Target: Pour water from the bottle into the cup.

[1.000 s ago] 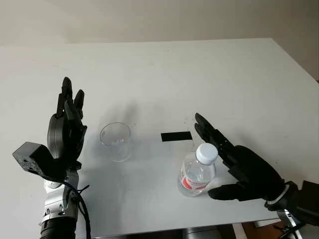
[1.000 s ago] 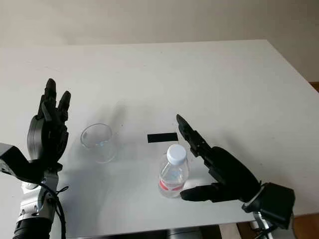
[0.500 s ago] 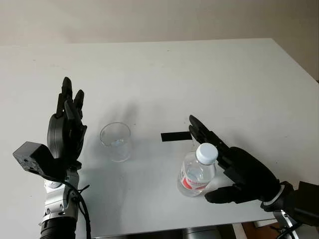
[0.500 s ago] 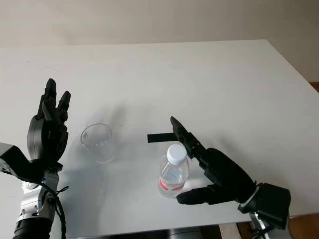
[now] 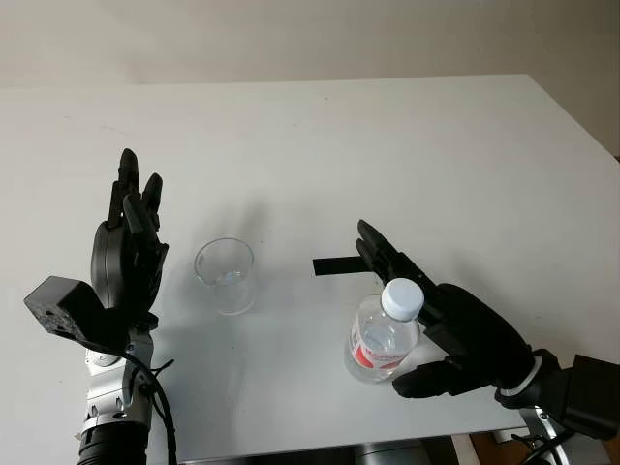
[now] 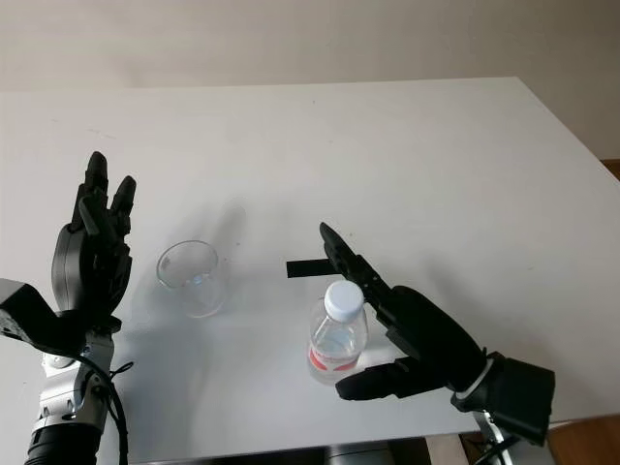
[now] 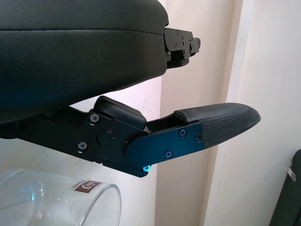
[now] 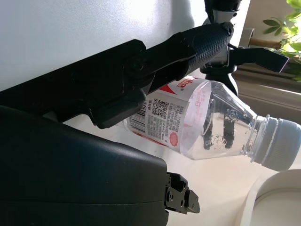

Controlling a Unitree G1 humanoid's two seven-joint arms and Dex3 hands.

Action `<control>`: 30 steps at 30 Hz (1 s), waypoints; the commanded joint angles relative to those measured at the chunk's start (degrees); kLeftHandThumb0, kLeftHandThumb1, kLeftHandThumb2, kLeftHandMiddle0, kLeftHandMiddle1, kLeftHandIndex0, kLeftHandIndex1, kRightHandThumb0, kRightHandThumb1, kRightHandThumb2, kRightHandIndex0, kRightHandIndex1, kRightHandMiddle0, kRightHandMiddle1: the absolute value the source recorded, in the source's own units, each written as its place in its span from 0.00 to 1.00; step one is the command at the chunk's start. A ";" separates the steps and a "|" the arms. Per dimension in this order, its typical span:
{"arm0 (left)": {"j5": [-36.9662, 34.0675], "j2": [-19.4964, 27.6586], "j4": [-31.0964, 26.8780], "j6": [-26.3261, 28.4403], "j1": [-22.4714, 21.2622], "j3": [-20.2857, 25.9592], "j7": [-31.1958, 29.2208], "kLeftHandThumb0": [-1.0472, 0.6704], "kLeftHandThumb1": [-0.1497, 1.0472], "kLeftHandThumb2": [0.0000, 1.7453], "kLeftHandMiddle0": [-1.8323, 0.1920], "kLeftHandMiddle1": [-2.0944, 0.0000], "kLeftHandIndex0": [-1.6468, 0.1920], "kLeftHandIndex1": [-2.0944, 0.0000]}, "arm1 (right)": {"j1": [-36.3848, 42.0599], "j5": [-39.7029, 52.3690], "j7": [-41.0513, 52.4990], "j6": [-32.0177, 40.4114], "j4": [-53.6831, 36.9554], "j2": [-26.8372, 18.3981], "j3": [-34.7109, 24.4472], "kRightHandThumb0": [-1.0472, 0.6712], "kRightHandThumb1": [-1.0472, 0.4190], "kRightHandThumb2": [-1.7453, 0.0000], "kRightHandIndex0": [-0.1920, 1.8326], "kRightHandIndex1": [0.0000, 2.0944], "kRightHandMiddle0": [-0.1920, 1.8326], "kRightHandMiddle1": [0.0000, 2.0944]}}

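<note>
A clear plastic bottle with a white cap and a red label stands upright near the table's front edge, right of centre. My right hand is open just to its right, fingers reaching past the cap on the far side and thumb low by the base; the right wrist view has the bottle close against the fingers. An empty clear cup stands to the left of the bottle. My left hand is open and raised, just left of the cup.
A short black strip lies on the white table between cup and bottle, a little farther back. The table's front edge runs close under both hands.
My right hand has slid left, closing in around the bottle. The bottle, the cup and my left hand have stayed in place.
</note>
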 commanded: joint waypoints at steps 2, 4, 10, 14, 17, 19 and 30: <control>0.03 0.09 0.09 -0.74 -0.44 -0.01 -0.41 0.10 1.00 0.40 1.00 0.77 0.90 1.00 | -1.22 0.11 0.54 -1.31 1.28 0.70 0.51 0.04 0.04 0.97 0.00 0.00 0.00 0.00; -0.19 -0.02 0.33 -0.84 -0.48 0.07 -0.55 0.10 1.00 0.40 1.00 0.78 0.90 1.00 | -1.54 -0.04 0.45 -1.19 1.17 0.85 0.75 0.03 0.04 0.97 0.00 0.00 0.00 0.00; -0.17 -0.27 0.05 -0.47 -0.42 -0.03 -0.12 0.11 1.00 0.39 1.00 0.78 0.90 1.00 | -2.39 -0.39 0.25 -2.18 2.26 2.11 1.85 0.03 0.04 0.97 0.00 0.00 0.00 0.00; -0.11 -0.25 -0.12 -0.28 -0.32 -0.11 -0.07 0.10 1.00 0.39 1.00 0.80 0.91 1.00 | -2.12 -0.90 0.17 -2.09 2.14 2.36 2.65 0.02 0.02 0.97 0.00 0.00 0.00 0.00; 0.47 -0.33 -0.32 -0.51 -0.26 -0.30 0.52 0.10 1.00 0.40 1.00 0.80 0.91 1.00 | -2.06 -0.95 0.19 -1.69 2.32 2.47 2.92 0.02 0.03 0.97 0.00 0.00 0.00 0.00; 0.30 -0.27 -0.20 -0.62 -0.29 -0.35 0.41 0.10 1.00 0.40 1.00 0.80 0.91 1.00 | -2.10 -1.01 0.26 -1.66 2.72 2.61 3.03 0.02 0.03 0.97 0.00 0.00 0.00 0.00; -0.24 -0.03 -0.07 -0.83 -0.33 -0.35 -0.31 0.10 1.00 0.40 1.00 0.80 0.92 1.00 | -1.81 -1.48 -2.74 0.38 2.84 4.14 3.00 0.14 0.10 0.98 0.13 0.05 0.11 0.06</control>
